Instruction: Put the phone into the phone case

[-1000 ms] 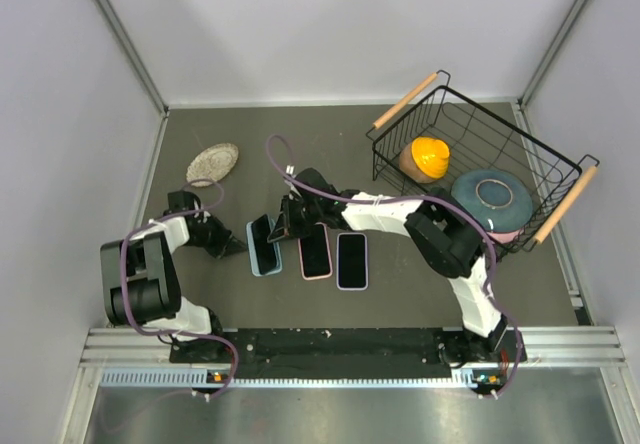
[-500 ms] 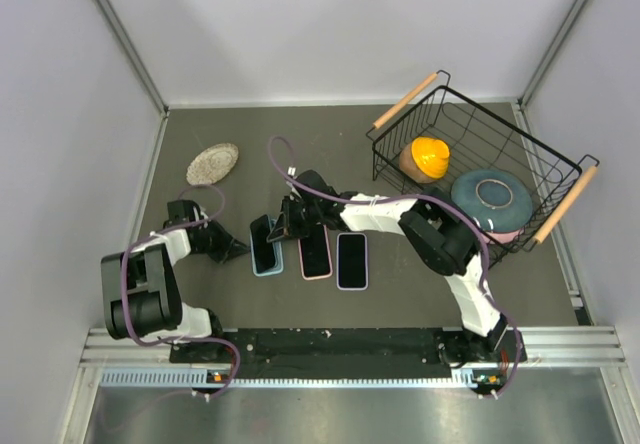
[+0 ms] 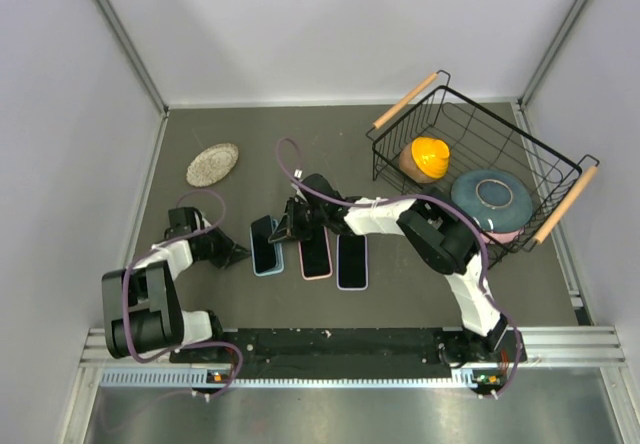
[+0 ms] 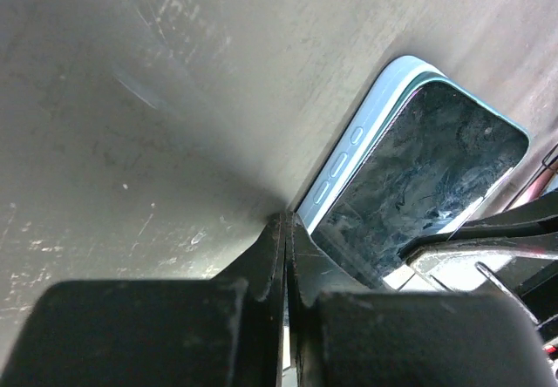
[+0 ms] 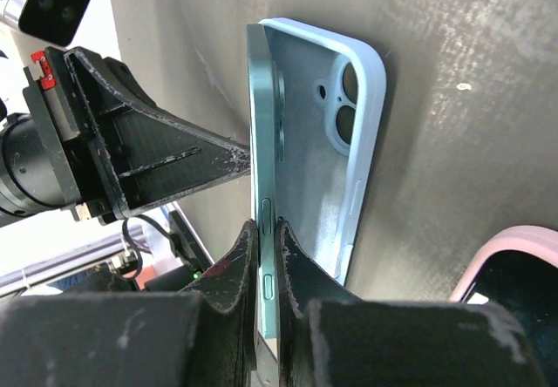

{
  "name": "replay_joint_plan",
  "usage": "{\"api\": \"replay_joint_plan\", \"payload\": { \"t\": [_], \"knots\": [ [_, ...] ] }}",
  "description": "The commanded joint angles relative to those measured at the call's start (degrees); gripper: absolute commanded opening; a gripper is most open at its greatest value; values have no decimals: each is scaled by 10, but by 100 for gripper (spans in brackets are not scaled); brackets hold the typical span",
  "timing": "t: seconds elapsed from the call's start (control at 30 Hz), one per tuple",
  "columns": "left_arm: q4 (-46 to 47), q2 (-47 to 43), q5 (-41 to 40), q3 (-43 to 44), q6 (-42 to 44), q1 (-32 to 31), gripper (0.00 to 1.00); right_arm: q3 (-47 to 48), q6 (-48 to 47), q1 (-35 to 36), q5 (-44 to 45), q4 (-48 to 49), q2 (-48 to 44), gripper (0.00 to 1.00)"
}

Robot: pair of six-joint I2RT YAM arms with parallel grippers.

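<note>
A teal phone (image 5: 261,99) stands tilted on its long edge over the light blue phone case (image 5: 340,143), one side lifted out of it. My right gripper (image 5: 266,226) is shut on the phone's raised edge. In the top view the phone (image 3: 264,245) lies left of the right gripper (image 3: 282,232). My left gripper (image 4: 286,223) is shut and holds nothing. Its tip rests against the case's outer side (image 4: 344,160), beside the dark screen (image 4: 418,178). In the top view the left gripper (image 3: 238,255) sits just left of the case.
Two more cased phones lie to the right, one pink (image 3: 315,252) and one lavender (image 3: 352,261). A wire basket (image 3: 470,129) at the back right holds an orange object (image 3: 428,156) and a blue-grey plate (image 3: 493,196). A woven coaster (image 3: 212,164) lies at the back left.
The left arm has shifted a little toward the near edge, its shut tip still at the case's left side. The right gripper, still holding the phone, has barely moved.
</note>
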Motion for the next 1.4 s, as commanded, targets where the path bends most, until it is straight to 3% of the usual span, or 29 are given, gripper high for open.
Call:
{"api": "replay_joint_plan", "payload": {
  "t": [0.0, 0.47, 0.73, 0.83, 0.97, 1.1, 1.13, 1.2, 1.37],
  "knots": [
    [-36, -8, -24, -34, -2, -19, 0, -21, 38, -2, 10, 63, 25, 0],
    [-84, -86, -49, -16, -6, -23, 0, -24, 22, -1, 37, 13, 16, 0],
    [-129, -68, -99, 50, 12, -23, 0, -38, 11, 0, 31, 14, -1, 0],
    [-122, -39, -87, 74, 8, -22, 0, -57, 11, -1, 39, 30, -12, 0],
    [-62, -9, 0, 88, 5, -22, 0, -49, -10, -1, 35, 10, -4, 0],
    [-49, 16, 32, 102, 16, -23, 14, -30, -37, 0, 55, -44, -7, 14],
    [-49, 19, 30, 104, 19, -22, 23, -28, -41, 0, 61, -49, -13, 17],
    [-56, 28, 18, 108, 29, -23, 32, -13, -54, 0, 65, -62, -18, 25],
    [-67, 44, -5, 108, 46, -22, 44, 15, -74, 0, 67, -104, -22, 28]
  ]
}}
